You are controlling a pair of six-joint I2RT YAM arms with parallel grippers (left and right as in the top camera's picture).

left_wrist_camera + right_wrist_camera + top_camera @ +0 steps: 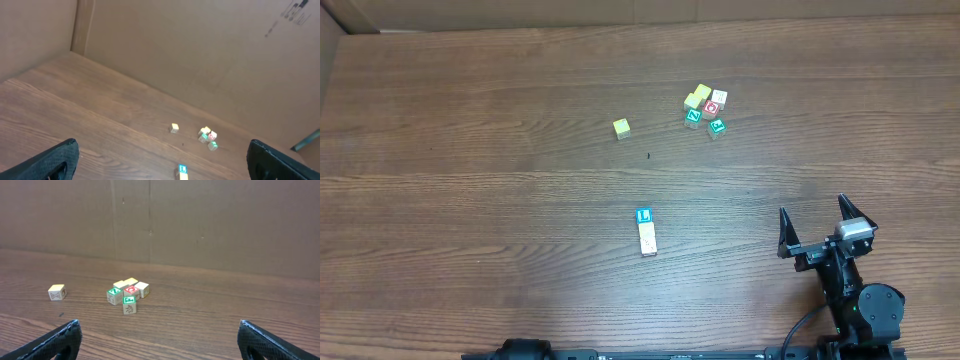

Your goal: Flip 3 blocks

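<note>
Three small blocks lie in a tight row near the table's middle. The far one has a blue-framed L face (643, 215), and two pale ones (647, 240) sit just behind it toward the front edge. The left wrist view shows the blue-framed block (182, 169) with a pale yellow block (183, 176) below it, cut off by the frame's bottom edge. My left gripper (162, 167) is open and well back from the row. My right gripper (812, 207) is open at the front right, far from the row. The right wrist view does not show the row.
A lone bright yellow cube (621, 128) sits at the back, left of a tight group of yellow, green, red and white cubes (705, 108). Both also show in the right wrist view: the lone cube (57, 292) and the group (127, 292). Cardboard walls stand behind the table.
</note>
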